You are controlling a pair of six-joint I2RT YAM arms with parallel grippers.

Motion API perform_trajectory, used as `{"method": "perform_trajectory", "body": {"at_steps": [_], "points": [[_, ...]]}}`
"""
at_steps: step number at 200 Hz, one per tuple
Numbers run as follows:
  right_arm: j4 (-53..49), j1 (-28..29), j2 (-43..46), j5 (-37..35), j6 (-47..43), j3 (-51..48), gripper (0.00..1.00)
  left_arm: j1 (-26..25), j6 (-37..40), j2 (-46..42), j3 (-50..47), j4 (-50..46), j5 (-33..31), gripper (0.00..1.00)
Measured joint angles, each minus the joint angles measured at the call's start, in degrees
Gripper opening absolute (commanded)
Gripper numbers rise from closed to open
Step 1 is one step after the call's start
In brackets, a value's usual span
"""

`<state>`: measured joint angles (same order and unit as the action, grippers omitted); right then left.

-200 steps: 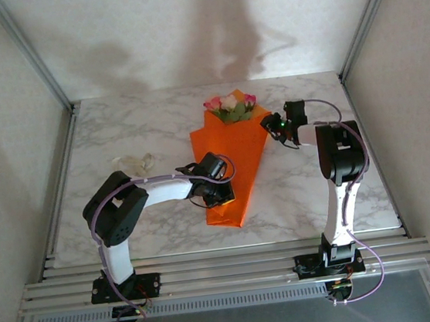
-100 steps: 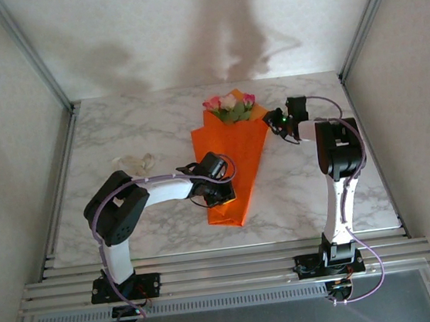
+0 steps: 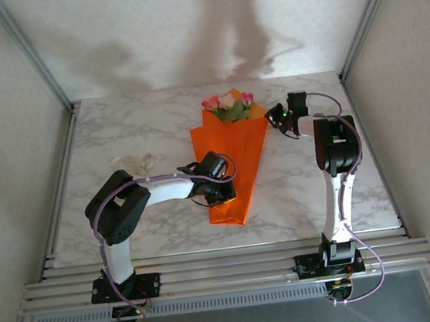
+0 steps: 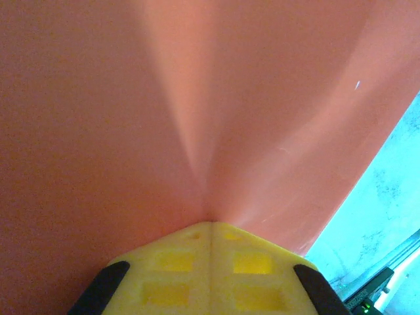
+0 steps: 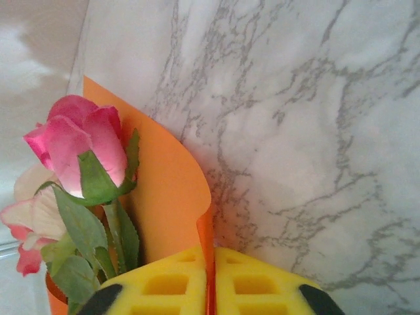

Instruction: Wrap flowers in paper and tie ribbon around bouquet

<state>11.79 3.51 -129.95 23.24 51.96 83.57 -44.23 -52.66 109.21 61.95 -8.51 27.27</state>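
Near far edge of tabletop [image 3: 118,125], right gripper [image 5: 211,252] pinches paper [image 3: 234,159] rim beside flowers [image 3: 228,103]; left gripper [image 4: 211,226] clamps paper's narrow end. Long axis runs far-to-near; ribbon [image 3: 135,161] lies left, nearer left arm [image 3: 164,188].

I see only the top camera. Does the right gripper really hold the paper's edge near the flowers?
Observer: Yes. In the right wrist view the right gripper is shut on the edge of the paper, orange showing between its jaws.
Operator: Any flower caught?
Observer: No; the pink rose stands left of the jaws, not between them.
Operator: And the left one?
Observer: The left gripper is shut on the paper; a crease runs up from its tips.
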Motion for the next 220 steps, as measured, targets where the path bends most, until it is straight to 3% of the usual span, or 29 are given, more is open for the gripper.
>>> {"method": "perform_trajectory", "body": {"at_steps": [8,20,25,36,52,91,124,153,172,185,220], "points": [[-0.68,0.00,-0.17,-0.33,-0.42,1.25,0.00,0.00,0.00,0.09,0.20,-0.17,0.02,0.00],[-1.97,-0.04,-0.28,-0.22,-0.24,2.75,0.01,-0.02,0.00,0.37,0.48,0.00,0.00,0.00],[-2.73,-0.04,-0.28,-0.24,-0.33,3.41,0.08,-0.02,0.00,0.52,0.68,0.04,0.02,0.00],[-4.24,-0.04,-0.35,-0.28,-0.42,4.76,0.33,-0.02,0.00,0.81,1.05,0.15,-0.02,0.00],[-6.29,-0.33,-0.85,-1.03,-1.09,7.54,0.46,-0.07,0.00,1.05,1.49,-0.22,0.00,0.01],[-10.12,-1.66,0.00,-3.98,-2.49,10.23,0.42,-0.22,0.11,1.16,5.09,-4.33,-1.20,0.34],[-16.59,-1.68,7.91,-8.85,-2.97,4.44,0.39,0.31,0.13,-0.50,13.22,-9.42,-6.71,0.38],[-25.57,1.05,18.01,-14.75,-4.13,1.38,0.36,4.92,-2.27,-10.40,12.76,-12.31,-11.58,0.42],[-30.21,6.36,23.45,-18.18,-5.62,1.05,0.36,11.30,-3.98,-19.61,8.57,-12.68,-13.62,0.40],[-31.69,13.25,26.03,-19.65,-7.54,0.74,0.39,17.94,-4.74,-26.53,3.54,-12.70,-14.03,0.39],[-31.43,41.33,22.69,-19.61,-20.15,1.51,0.52,37.42,-6.75,-41.22,-15.69,-13.53,-13.60,0.39]]}}
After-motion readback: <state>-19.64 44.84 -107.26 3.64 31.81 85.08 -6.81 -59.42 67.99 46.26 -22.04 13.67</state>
